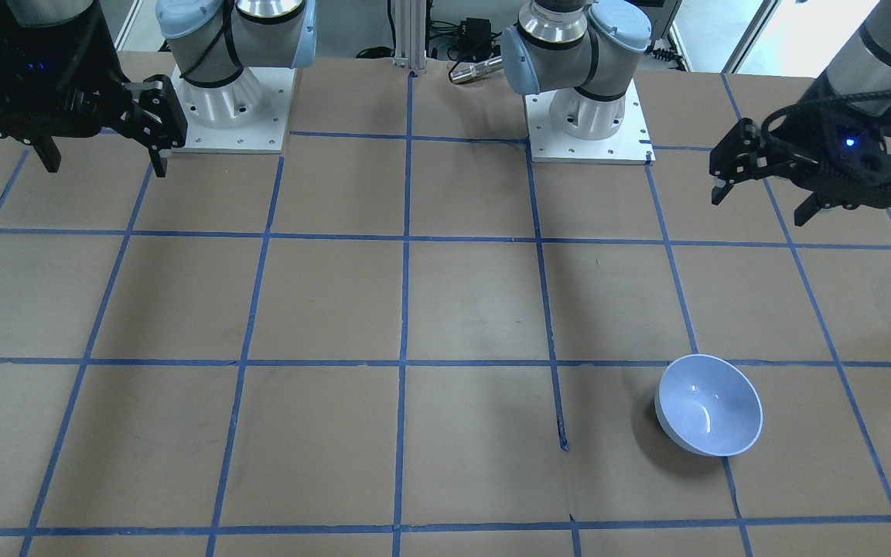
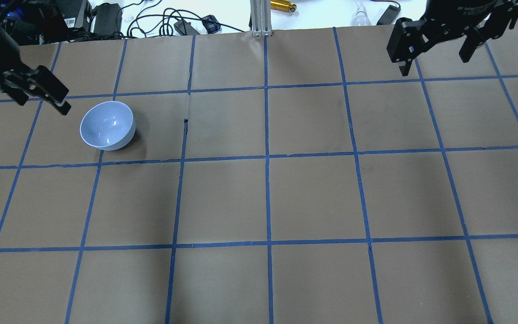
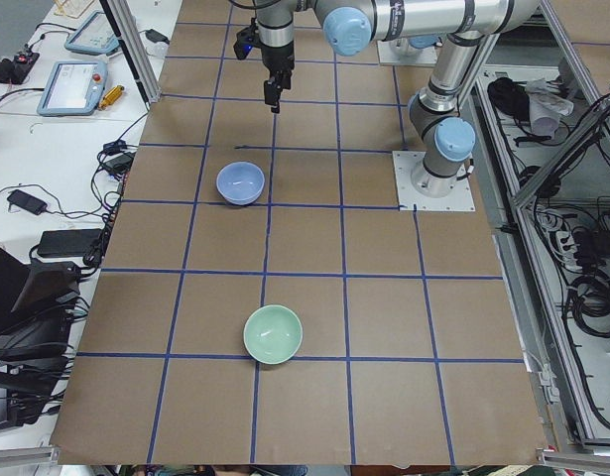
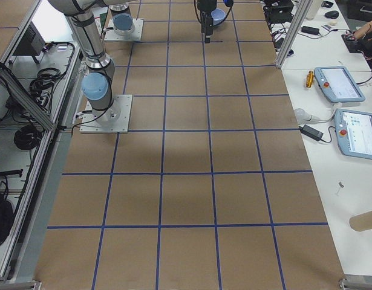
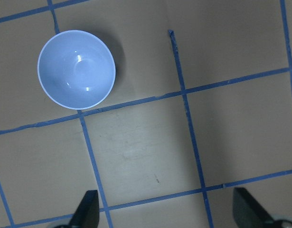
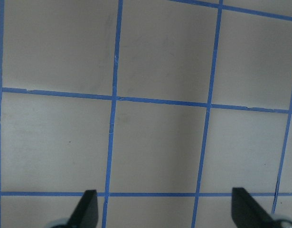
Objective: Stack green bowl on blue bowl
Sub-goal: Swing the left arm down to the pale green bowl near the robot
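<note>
Separately, green bowl (image 3: 273,333) and blue bowl (image 1: 708,404) sit upright, mouths up — left pincer (image 5: 165,194), right pincer (image 6: 164,194) spread wide.

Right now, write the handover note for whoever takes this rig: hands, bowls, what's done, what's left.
The left hand is open and empty, raised near the blue bowl.
The right hand is open and empty over bare table on its own side.
The green bowl sits upright, apart from the blue bowl, nearer the robot's left table end.
Done: nothing; neither bowl is gripped.
Left: grasp the green bowl, set it into the blue bowl.
</note>
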`<state>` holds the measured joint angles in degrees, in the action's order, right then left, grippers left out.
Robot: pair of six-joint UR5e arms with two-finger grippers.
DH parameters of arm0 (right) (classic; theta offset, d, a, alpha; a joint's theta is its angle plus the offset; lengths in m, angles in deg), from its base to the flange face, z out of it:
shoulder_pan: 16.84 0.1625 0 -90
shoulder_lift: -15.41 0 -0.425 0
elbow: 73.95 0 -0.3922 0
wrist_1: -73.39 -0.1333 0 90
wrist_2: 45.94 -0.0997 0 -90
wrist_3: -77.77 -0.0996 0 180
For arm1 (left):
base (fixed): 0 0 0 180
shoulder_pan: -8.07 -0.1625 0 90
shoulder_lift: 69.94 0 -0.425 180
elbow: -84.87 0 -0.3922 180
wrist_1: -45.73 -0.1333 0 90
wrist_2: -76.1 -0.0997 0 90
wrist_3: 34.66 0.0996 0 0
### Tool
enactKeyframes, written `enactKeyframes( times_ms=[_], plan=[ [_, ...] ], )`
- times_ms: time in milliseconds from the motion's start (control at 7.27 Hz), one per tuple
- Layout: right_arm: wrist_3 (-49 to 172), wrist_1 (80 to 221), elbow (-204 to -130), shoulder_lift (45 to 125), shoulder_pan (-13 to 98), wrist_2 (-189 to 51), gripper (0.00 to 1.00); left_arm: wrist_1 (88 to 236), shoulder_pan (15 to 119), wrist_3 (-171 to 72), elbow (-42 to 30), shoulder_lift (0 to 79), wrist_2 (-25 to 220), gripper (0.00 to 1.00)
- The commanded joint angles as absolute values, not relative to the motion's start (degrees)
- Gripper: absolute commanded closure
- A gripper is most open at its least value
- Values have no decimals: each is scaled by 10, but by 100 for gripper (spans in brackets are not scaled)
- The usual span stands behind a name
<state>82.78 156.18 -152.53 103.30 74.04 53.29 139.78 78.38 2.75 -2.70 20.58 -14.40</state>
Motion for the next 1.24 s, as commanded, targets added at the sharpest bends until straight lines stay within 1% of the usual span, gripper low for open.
enactKeyframes(
  times_ms=[0,413,688,826,1101],
  plan=[
    [828,1562,-1525,1033,740,533,0,1396,694,154,-40,219,-142,0],
    [828,1562,-1525,1033,740,533,0,1386,596,320,-50,240,-143,0],
    [828,1562,-1525,1033,740,533,0,1298,501,446,-86,260,-145,0],
    [828,1562,-1525,1033,740,533,0,1242,483,471,-100,276,-151,0],
    [828,1562,-1525,1033,740,533,0,1151,451,582,-93,324,-167,0]
  ],
)
